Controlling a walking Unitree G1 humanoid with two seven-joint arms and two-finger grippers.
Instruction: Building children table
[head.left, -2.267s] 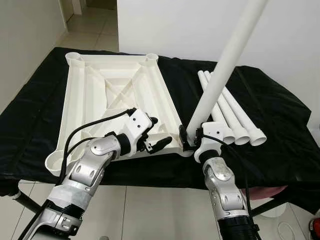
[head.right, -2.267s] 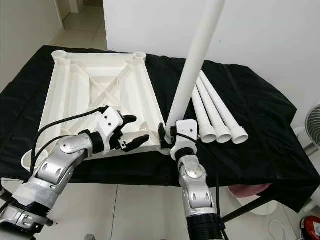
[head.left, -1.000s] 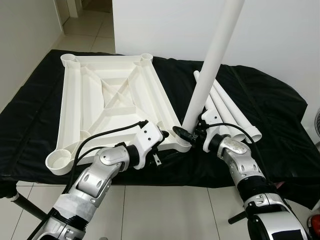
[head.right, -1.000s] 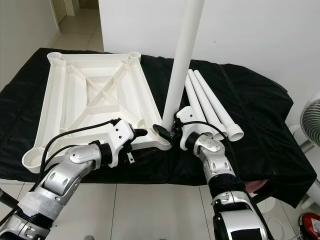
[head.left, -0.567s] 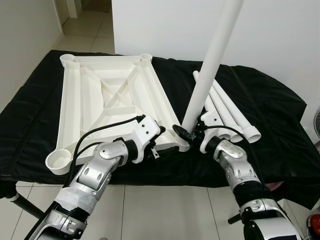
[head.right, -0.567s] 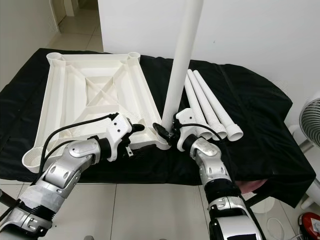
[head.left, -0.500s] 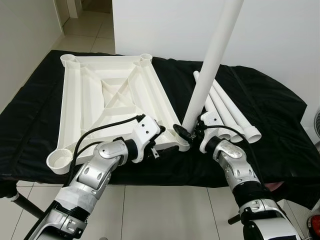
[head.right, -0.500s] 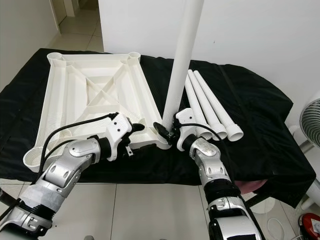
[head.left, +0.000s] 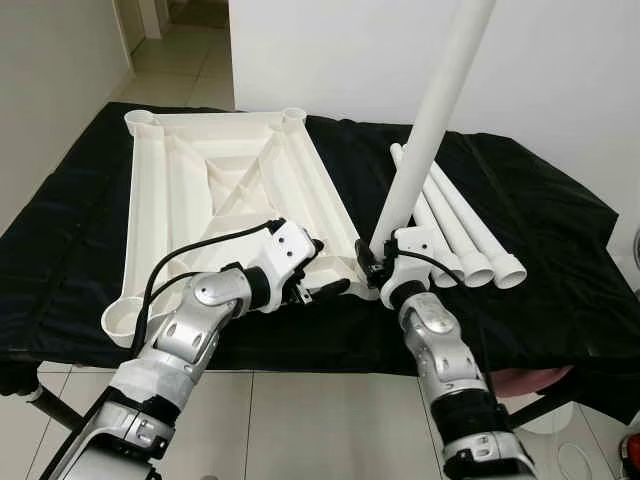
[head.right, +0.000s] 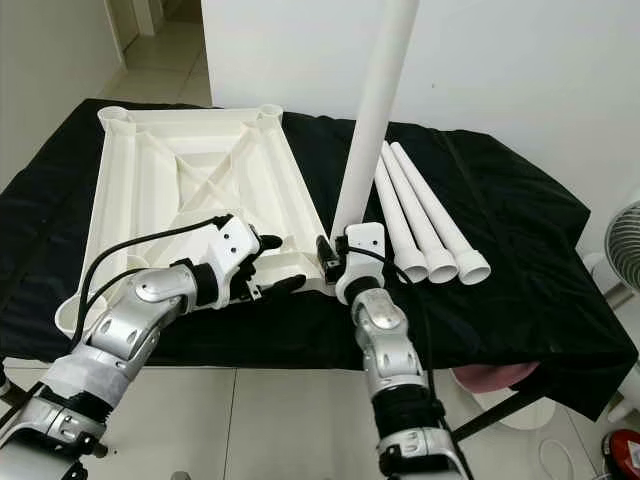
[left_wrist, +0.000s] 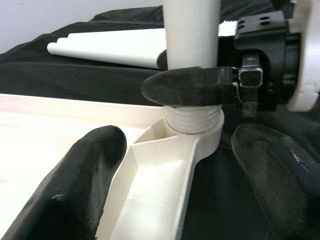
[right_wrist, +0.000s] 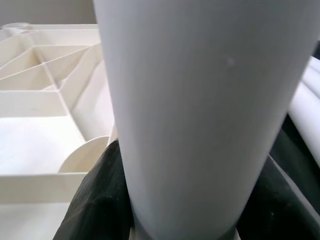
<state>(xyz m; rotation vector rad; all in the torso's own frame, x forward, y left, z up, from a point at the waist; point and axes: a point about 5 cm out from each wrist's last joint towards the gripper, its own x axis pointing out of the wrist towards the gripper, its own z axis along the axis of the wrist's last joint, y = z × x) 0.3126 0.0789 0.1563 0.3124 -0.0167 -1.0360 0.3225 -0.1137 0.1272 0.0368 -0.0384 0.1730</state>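
The right gripper (head.left: 374, 262) clamped the table leg (head.left: 430, 120) at its threaded end, seated in the near corner socket (left_wrist: 192, 134) of the upturned table top (head.left: 215, 190). The left gripper (head.left: 318, 268), jaws wide, hovered near that corner. Twisting straight, without leaning, would probably seat the threads cleanly.

The white ribbed tabletop (head.left: 225, 200) lies upside down on the black-covered bench. One white leg (head.left: 430, 120) stands tilted in its near right corner socket (left_wrist: 192, 127). Three more legs (head.left: 460, 225) lie side by side just right of it.
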